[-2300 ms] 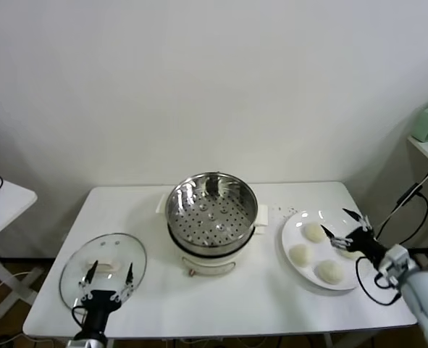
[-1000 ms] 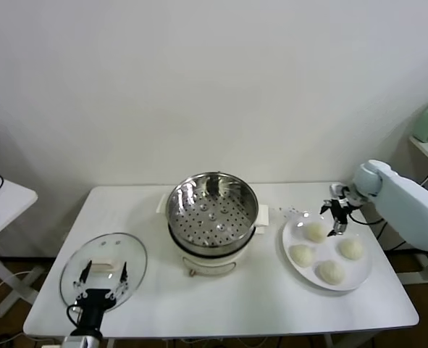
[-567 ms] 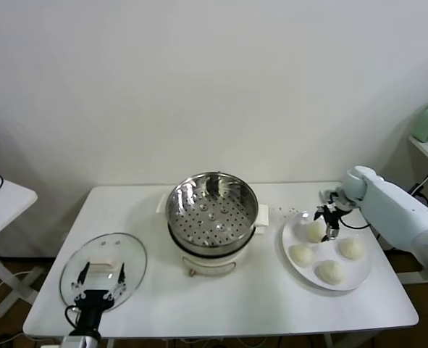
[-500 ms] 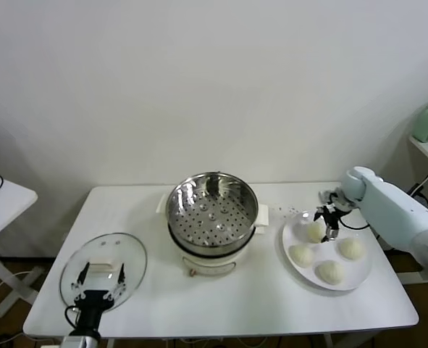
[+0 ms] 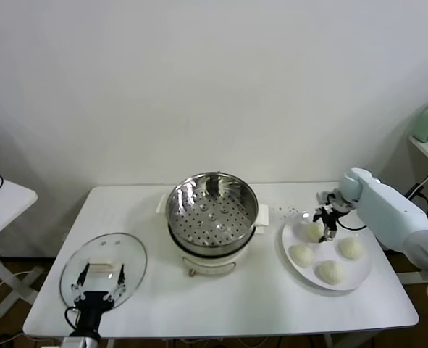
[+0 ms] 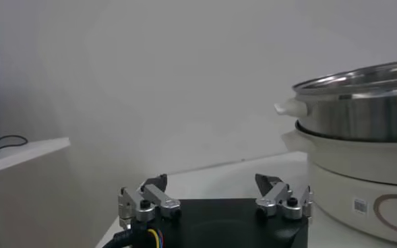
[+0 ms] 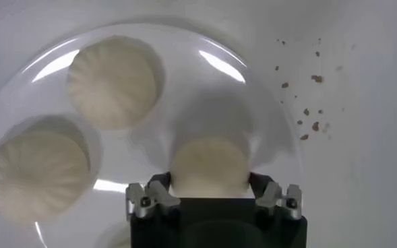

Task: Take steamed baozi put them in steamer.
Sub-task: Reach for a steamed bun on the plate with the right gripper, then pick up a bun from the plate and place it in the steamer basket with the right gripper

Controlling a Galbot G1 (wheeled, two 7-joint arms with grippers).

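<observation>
Near the right edge of the surface (image 5: pixel 271 304), four steamed baozi (image 5: pixel 313 231) are sitting on a white plate (image 5: pixel 361 277), and the right gripper (image 5: pixel 324 219) is reaching down with its fingers (image 7: pixel 150 197) spread around the bun nearest the steamer (image 5: pixel 212 208). By the front-left corner, the left gripper (image 5: pixel 96 290) is idling spread-fingered over a glass lid (image 5: pixel 74 262).

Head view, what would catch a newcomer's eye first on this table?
Probably the shiny steamer in the middle of the white table, its perforated basket holding no buns. Next, on the robot's right, the white plate with four steamed baozi, where the right gripper is open around the far-left bun. At the front left corner, the left gripper hovers open over the glass lid.
</observation>
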